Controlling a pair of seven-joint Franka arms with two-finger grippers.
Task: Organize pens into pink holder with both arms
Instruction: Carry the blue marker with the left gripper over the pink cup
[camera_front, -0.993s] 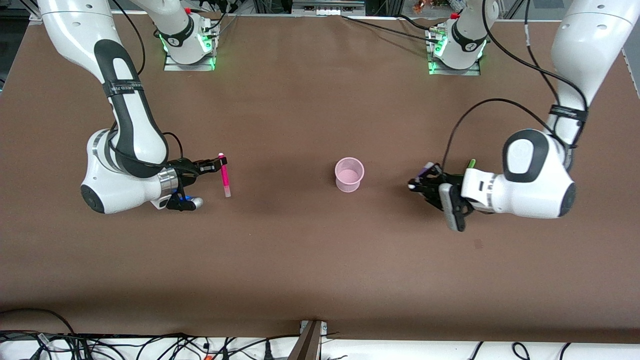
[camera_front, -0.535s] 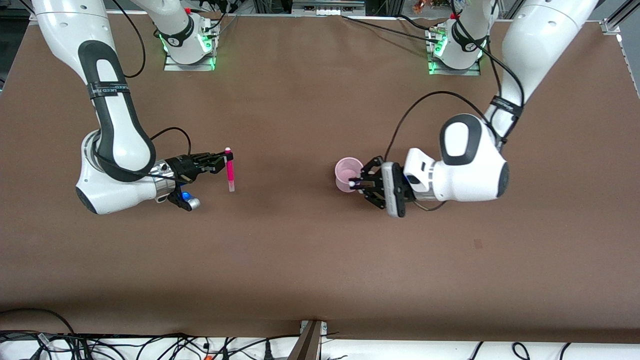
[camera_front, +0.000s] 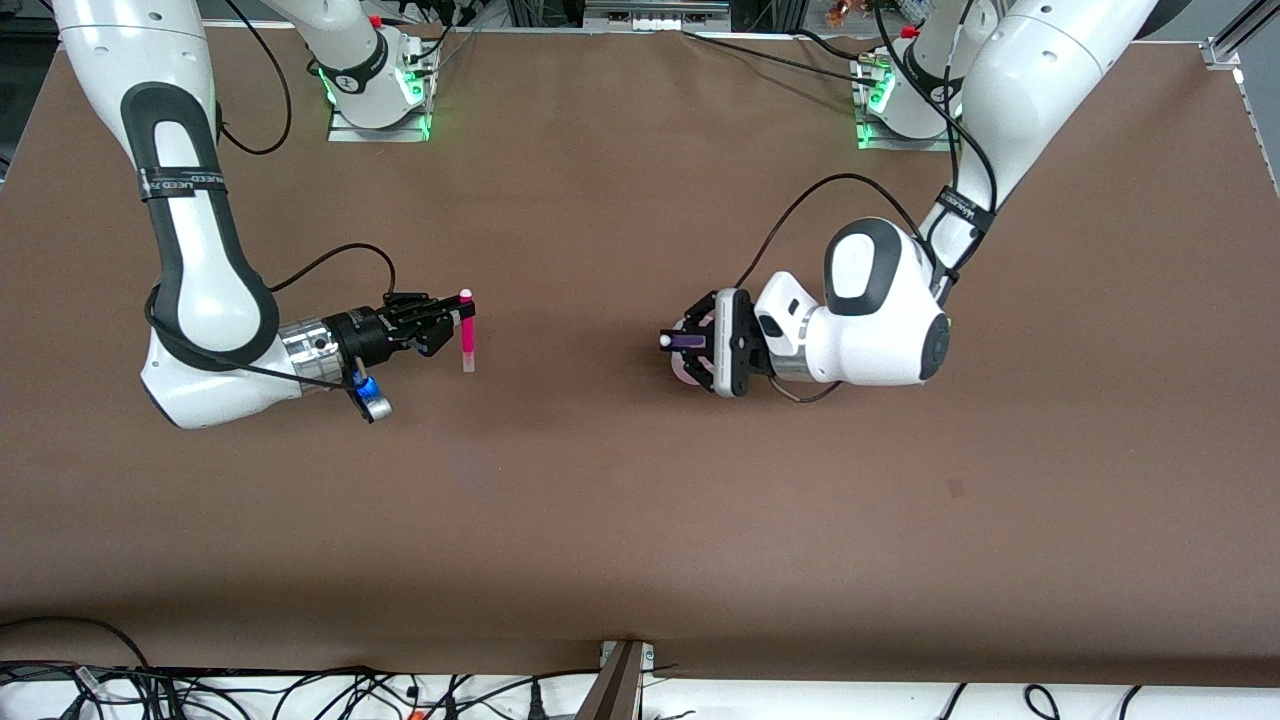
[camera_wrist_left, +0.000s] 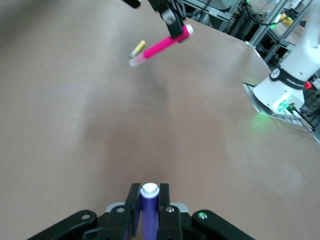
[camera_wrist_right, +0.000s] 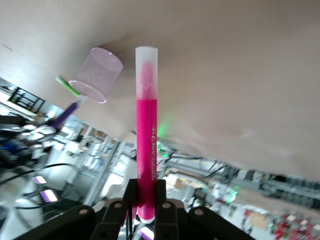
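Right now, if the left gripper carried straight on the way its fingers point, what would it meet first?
The left gripper, shut on the dark purple pen, points toward the right arm's end. Its line slopes down, though, and would meet the bare table top first, below the magenta pen held up by the right gripper.

- The table (camera_front: 600, 520) is covered with a matt brown sheet, smooth and without shine.
- The pink holder (camera_wrist_right: 98, 74) looks like thin translucent plastic.
- The magenta pen (camera_wrist_right: 146, 145) is glossy plastic with a frosted, see-through cap.
- The dark purple pen (camera_wrist_left: 148, 212) is smooth plastic with a glossy white tip.
- The arms (camera_front: 880, 300) have glossy white shells with black bands.
- The left gripper (camera_front: 690, 342) and the right gripper (camera_front: 455, 325) are matt black.
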